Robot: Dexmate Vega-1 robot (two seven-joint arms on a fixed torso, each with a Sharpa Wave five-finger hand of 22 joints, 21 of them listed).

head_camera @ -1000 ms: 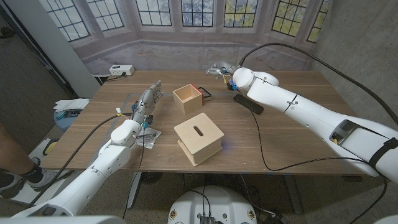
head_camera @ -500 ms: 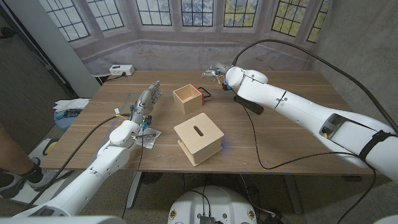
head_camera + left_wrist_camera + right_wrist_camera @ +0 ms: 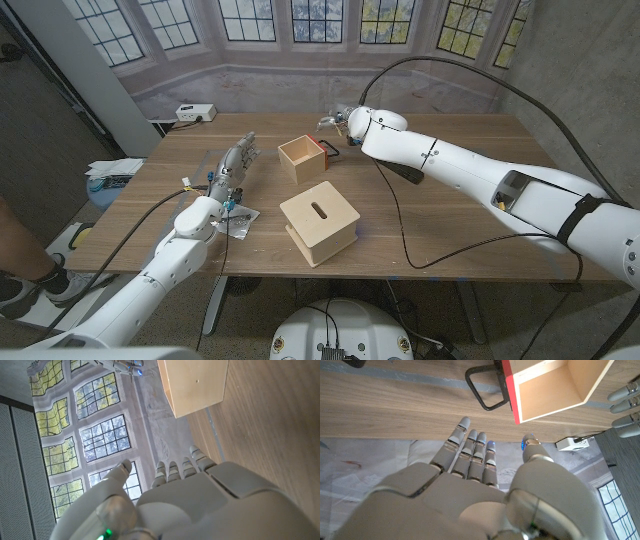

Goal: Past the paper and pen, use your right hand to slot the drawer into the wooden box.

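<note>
Drawer sits just left of the right hand, black handle on the hand's side. Right hand empty, fingers spread. Wooden box lies nearer the robot than the drawer.

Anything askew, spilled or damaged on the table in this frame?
Nothing looks damaged or spilled. The drawer sits upright, out of the wooden box, which lies at an angle to the table edge. The right hand hovers open near the drawer's handle.
</note>
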